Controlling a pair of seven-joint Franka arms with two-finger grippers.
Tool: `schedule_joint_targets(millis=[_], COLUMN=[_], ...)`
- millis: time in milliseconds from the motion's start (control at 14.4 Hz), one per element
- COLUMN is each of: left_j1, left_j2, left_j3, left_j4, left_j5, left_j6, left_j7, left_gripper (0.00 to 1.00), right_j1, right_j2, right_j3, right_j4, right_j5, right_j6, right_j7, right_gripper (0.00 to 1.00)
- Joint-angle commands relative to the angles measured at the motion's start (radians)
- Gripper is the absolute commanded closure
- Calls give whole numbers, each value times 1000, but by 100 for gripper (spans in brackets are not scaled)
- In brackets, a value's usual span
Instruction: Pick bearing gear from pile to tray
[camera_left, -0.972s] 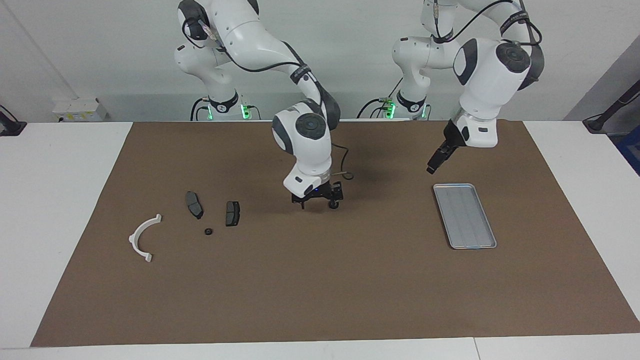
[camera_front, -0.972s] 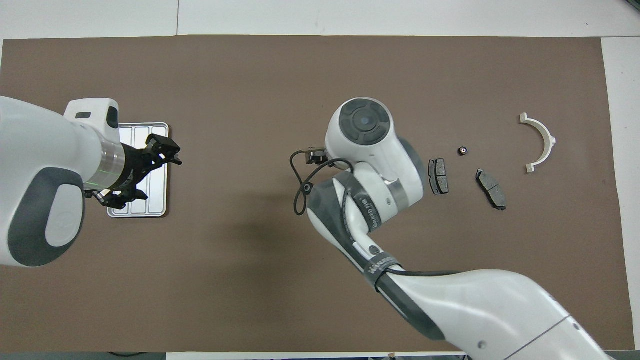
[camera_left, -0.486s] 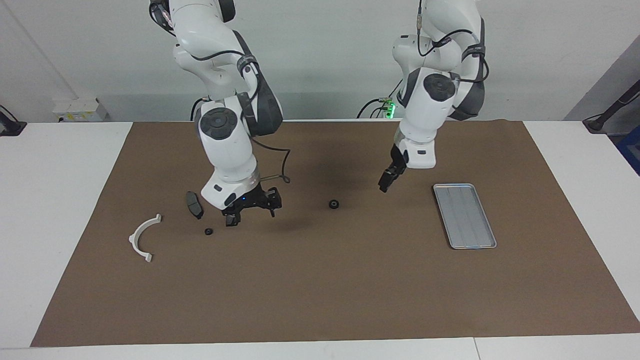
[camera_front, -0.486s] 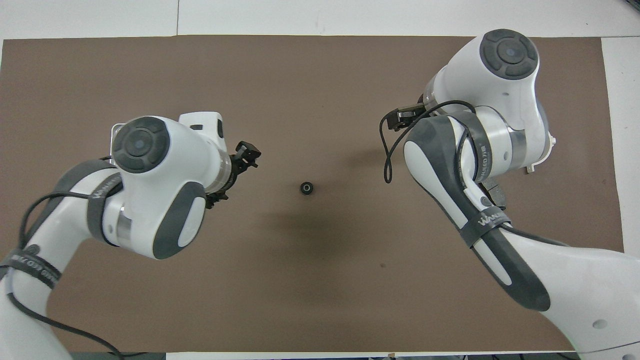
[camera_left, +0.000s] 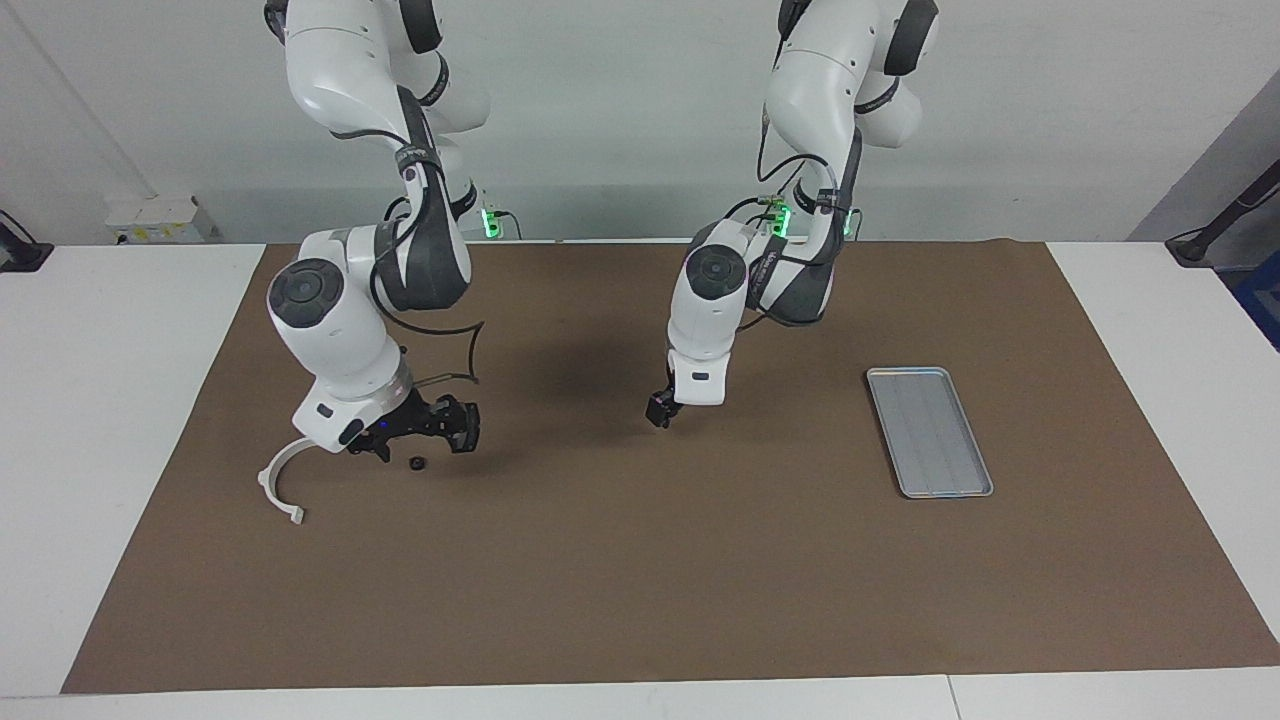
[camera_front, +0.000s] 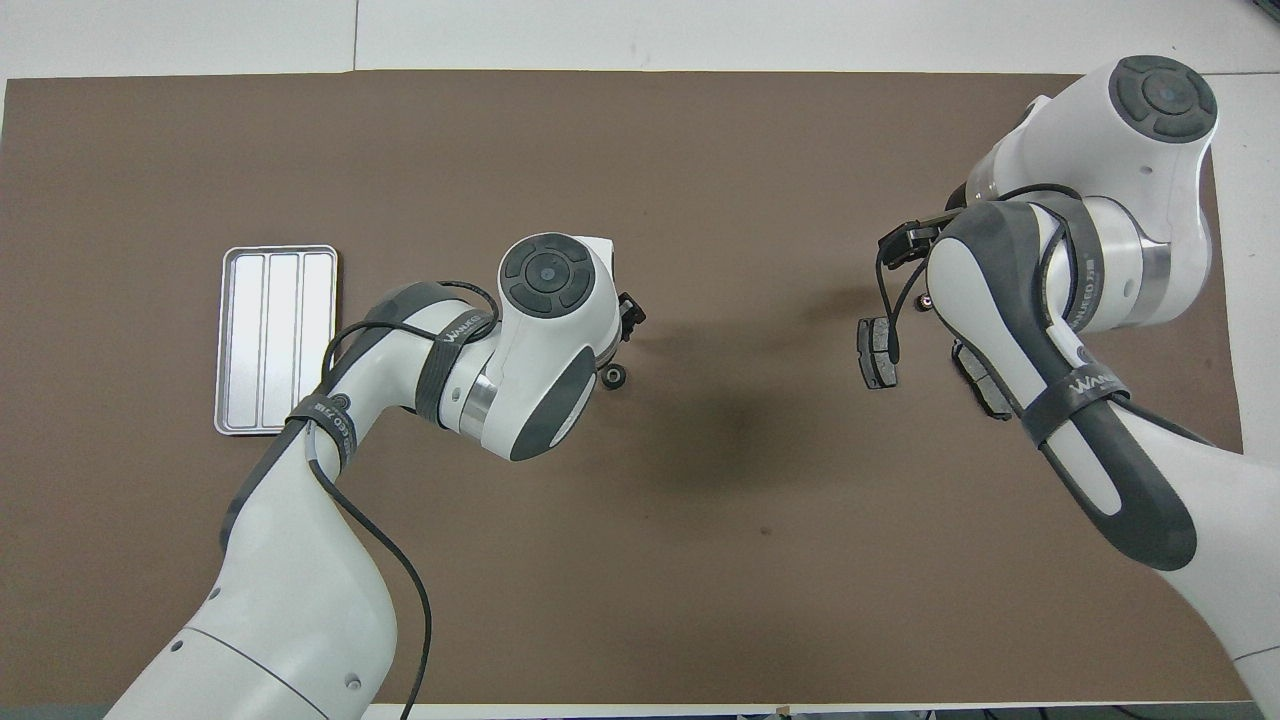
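Note:
The black bearing gear (camera_front: 613, 376) lies on the brown mat at the table's middle, between pile and tray. My left gripper (camera_left: 659, 413) hangs low right over it and hides it in the facing view. My right gripper (camera_left: 420, 436) is open and empty, well above the pile, over a small black round piece (camera_left: 417, 463). Two dark grey brake pads (camera_front: 877, 352) (camera_front: 985, 388) lie by it. The white arc bracket (camera_left: 275, 476) lies beside them, toward the right arm's end. The silver tray (camera_left: 930, 432) is empty at the left arm's end.
The brown mat (camera_left: 640, 580) covers most of the white table. The right arm's loose black cable (camera_left: 460, 350) hangs above the pile. A wall socket box (camera_left: 155, 218) sits at the table's edge near the robots.
My right gripper let go of the bearing gear at the mat's middle and swung back over the pile. My left gripper moved from beside the tray to over the gear and came down.

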Motion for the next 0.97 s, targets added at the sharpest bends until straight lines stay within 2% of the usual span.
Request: schedule_joint_targets(millis=[0,278,555,763,902], left_j1=[-46,-47,-59,-62,-64], left_j2=[29,34,34,32,32], left_j3=[21,23,23,21,21], left_j4=[30,45,8,7,4], left_j5=[23,24,27,26,26], left_j6=[-24,-12,8,-1,2], left_j7=[-11,-84,-84,-86,-89], left_gripper=[0,0,9,10,17], right_j1=[-35,-40,-38,-38,-40], right_j2=[-47,-50,-70,-70,-60], right_j3=[12,12,11,11,11], right_j4=[-89,-146,-255,-258,-260], right_j5=[11,11,3,3,3], right_j6=[28,71,199,202,208], right_j7=[-46,-65,-85,-86,-94], right_gripper=[5,5,5,5,5])
